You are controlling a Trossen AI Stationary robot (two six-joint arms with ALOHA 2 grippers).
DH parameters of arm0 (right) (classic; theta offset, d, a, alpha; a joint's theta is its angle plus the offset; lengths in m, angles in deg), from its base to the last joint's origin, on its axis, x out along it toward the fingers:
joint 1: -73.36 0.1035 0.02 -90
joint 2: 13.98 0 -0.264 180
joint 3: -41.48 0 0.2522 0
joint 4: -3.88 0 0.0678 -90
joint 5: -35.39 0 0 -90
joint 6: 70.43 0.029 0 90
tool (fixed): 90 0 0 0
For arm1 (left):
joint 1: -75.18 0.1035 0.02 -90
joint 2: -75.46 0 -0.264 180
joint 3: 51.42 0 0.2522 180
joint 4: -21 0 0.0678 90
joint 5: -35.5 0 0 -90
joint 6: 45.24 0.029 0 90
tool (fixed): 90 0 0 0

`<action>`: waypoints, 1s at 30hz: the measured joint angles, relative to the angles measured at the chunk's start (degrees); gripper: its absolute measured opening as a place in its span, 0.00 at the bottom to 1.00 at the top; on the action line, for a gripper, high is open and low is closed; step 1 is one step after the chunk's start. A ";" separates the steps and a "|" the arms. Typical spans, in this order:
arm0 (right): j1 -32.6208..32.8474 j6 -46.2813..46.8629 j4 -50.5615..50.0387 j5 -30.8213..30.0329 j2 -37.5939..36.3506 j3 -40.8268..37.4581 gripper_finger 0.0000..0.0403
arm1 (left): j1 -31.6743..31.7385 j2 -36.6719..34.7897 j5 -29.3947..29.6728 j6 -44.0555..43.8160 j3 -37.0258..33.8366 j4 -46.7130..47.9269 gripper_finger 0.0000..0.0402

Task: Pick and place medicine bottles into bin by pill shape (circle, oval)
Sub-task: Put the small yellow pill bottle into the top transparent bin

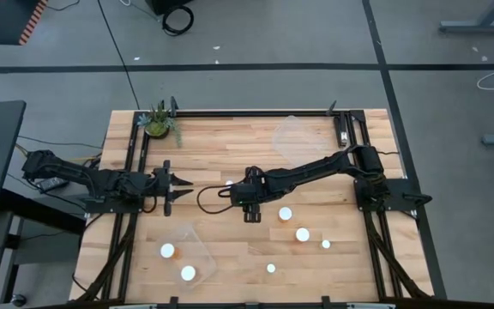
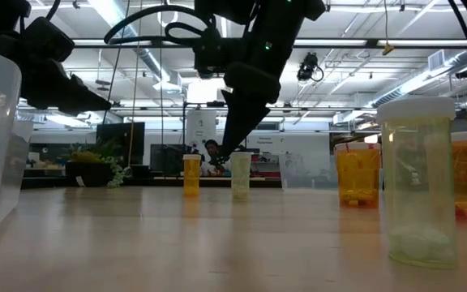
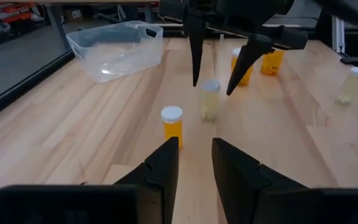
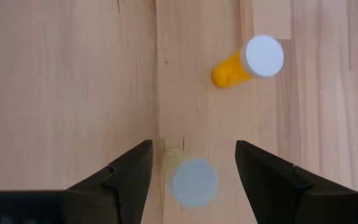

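Observation:
A pale bottle with a white cap (image 4: 194,182) stands upright on the wooden table near its middle. My right gripper (image 4: 192,149) hangs over it, open and slanting down, one finger on each side of the cap with a gap on both sides; the left wrist view shows the same bottle (image 3: 210,99) between those fingers. An orange bottle (image 4: 247,62) stands close by, on the left arm's side. My left gripper (image 3: 195,146) waits at the table's left, raised, nearly level, with a narrow empty gap between its fingers. Several more bottles (image 1: 303,233) stand toward the near right.
A clear bin (image 1: 197,249) at the near left holds two white-capped bottles (image 1: 168,251). A second clear bin (image 1: 298,137) sits at the far right of the table. A small plant (image 1: 159,122) stands at the far left corner. The orange bottle stands between the two grippers.

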 joint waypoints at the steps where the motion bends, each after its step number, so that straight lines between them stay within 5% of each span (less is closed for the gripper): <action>1: 0.00 0.04 -0.04 0.01 0.00 0.00 0.59 | 0.00 0.01 -0.01 -0.24 0.00 -0.02 0.26; 17: -1.36 0.94 1.84 0.22 -0.08 -4.61 0.60 | 0.00 0.01 0.00 -1.07 0.00 0.11 0.26; 30: -1.35 1.17 2.54 0.23 -0.09 -4.66 0.41 | -0.03 0.01 0.00 -1.07 0.00 0.11 0.26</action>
